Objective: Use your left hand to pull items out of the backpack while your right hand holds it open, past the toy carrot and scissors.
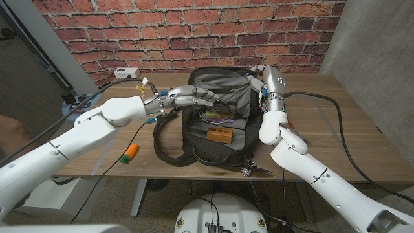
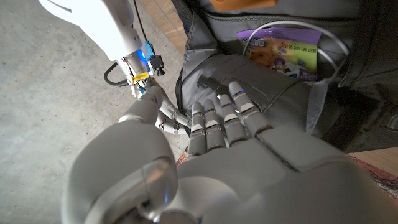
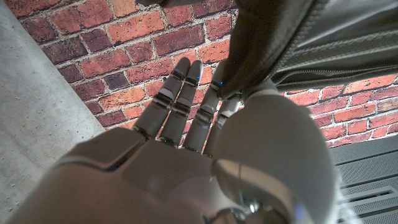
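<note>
Nearest the head camera, the two white arms enter from the bottom corners of the frame and meet at the backpack (image 1: 217, 120), which sits at centre frame on the wooden worktop (image 1: 336, 129) with its mouth open.

Right hand (image 1: 264, 79): at the upper right rim of the bag. In the right wrist view its fingers (image 3: 180, 99) are extended and a fold of dark fabric is caught against the thumb side, so the hand appears to pinch the rim, presumably to keep the mouth wide for the other arm.

Left hand (image 1: 194, 98): at the upper left rim, fingers (image 2: 221, 118) straight and pressed together over the grey lining, holding nothing. Judged to be reaching in.

Inside the bag: a purple snack packet (image 2: 280, 53) deep in the pocket, an orange block (image 1: 218, 134) lower down.

Toy carrot (image 1: 130, 152) lies on the worktop, lower left of the bag, already out. A metal object near the bag's bottom edge might be the scissors; cannot tell.

Likely next target: the packet or the block.
</note>
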You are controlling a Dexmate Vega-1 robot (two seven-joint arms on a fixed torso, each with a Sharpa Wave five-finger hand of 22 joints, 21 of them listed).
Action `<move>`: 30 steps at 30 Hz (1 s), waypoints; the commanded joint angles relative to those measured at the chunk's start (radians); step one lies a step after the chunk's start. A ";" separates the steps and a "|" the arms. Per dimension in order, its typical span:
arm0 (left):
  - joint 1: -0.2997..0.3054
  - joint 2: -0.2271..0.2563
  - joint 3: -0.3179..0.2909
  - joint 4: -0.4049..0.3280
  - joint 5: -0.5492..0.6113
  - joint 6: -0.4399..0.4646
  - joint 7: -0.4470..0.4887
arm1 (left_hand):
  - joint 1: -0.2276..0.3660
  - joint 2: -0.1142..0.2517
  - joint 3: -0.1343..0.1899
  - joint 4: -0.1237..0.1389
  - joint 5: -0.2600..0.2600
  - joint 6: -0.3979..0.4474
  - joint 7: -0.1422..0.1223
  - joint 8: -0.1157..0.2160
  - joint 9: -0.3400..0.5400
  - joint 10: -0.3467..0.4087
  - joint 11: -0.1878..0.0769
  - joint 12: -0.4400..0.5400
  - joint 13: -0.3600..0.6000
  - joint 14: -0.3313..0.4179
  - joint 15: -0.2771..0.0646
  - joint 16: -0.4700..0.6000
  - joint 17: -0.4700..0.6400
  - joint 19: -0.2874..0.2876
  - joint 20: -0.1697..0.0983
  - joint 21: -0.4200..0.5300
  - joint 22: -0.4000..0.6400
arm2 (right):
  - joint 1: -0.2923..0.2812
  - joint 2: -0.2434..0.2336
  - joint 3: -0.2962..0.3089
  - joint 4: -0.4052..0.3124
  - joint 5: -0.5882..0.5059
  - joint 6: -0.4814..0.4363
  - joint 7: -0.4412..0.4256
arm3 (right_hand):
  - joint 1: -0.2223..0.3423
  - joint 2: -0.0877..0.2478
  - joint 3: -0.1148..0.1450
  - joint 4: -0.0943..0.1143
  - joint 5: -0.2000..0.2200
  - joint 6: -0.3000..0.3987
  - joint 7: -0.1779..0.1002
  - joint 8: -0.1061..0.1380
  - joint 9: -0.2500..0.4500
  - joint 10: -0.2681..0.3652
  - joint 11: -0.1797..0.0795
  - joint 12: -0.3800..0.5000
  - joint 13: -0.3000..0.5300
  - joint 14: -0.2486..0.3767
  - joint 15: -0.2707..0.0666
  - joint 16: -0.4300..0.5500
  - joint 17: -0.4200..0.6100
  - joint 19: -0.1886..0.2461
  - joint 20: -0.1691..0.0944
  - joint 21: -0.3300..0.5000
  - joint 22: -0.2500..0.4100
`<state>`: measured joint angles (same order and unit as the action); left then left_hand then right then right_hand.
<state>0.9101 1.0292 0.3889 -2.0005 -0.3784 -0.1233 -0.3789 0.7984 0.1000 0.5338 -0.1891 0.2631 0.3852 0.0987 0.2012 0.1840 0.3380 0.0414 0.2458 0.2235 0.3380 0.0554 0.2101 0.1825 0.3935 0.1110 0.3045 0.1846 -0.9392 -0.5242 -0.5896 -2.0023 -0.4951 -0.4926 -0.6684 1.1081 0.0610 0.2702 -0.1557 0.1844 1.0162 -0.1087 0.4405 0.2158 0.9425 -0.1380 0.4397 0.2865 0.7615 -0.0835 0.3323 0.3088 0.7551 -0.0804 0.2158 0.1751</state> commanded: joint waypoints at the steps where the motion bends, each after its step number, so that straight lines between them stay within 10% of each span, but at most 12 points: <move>1: -0.021 0.038 0.017 -0.061 0.067 0.071 0.020 | 0.030 0.000 0.005 0.006 0.021 0.029 0.010 0.011 0.004 0.019 0.008 0.012 0.008 0.021 0.000 0.011 0.009 0.022 0.003 0.009 0.001 | 0.005 0.000 -0.002 0.003 0.006 -0.001 0.007 | 0.003 0.011 -0.001 0.003 0.005 0.002 0.000 0.006 0.005 0.004 0.002 -0.004 0.003 0.010 -0.139 -0.002 0.005 0.007 -0.048 0.002 0.004; 6: -0.029 0.053 0.023 -0.098 0.095 0.119 0.026 | 0.038 -0.006 -0.001 0.008 0.028 0.038 0.012 0.012 0.004 0.027 0.010 0.015 0.011 0.030 0.027 0.015 0.013 0.023 0.003 0.007 0.000 | 0.008 0.001 -0.003 0.006 0.007 0.005 0.004 | 0.003 0.011 -0.002 0.003 0.005 0.001 0.001 0.005 0.005 0.005 0.004 -0.004 0.004 0.010 -0.138 -0.003 0.005 0.006 -0.049 0.002 0.004; 10: -0.047 0.070 0.032 -0.147 0.121 0.195 0.021 | 0.044 -0.037 -0.023 0.011 0.039 0.044 0.012 0.008 0.005 0.043 0.006 0.021 0.017 0.030 0.095 0.011 0.012 0.020 0.055 0.002 0.004 | 0.009 0.000 -0.004 0.007 0.007 0.007 0.004 | 0.005 0.012 -0.002 0.003 0.005 0.002 0.003 0.005 0.005 0.003 0.004 -0.005 0.003 0.010 -0.139 -0.004 0.005 0.007 -0.048 0.002 0.004; 30: -0.229 0.049 0.146 -0.195 0.226 0.364 -0.149 | 0.042 -0.056 -0.056 0.026 0.050 0.005 0.046 -0.011 0.004 0.025 0.048 0.011 0.025 -0.021 0.111 -0.011 0.012 -0.020 0.068 -0.018 0.006 | -0.001 -0.003 0.009 0.006 0.015 0.012 -0.005 | 0.009 0.011 -0.005 0.001 0.004 0.005 0.003 0.006 0.004 0.008 0.009 -0.006 0.002 0.011 -0.140 -0.006 0.006 0.009 -0.046 0.002 0.004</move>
<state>0.7824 1.0915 0.4737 -2.1677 -0.2072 0.1580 -0.4411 0.8353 0.0508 0.4836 -0.1639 0.3048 0.3962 0.1430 0.1921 0.1839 0.3638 0.0830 0.2584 0.2443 0.3224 0.1629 0.2021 0.1933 0.3800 0.1769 0.2882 0.1888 -0.9355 -0.5243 -0.5890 -1.9954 -0.4846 -0.4837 -0.6665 1.1123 0.0647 0.2702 -0.1557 0.1836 1.0158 -0.1087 0.4386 0.2164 0.9424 -0.1380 0.4358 0.2864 0.7632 -0.0819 0.3323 0.3117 0.7550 -0.0803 0.2158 0.1751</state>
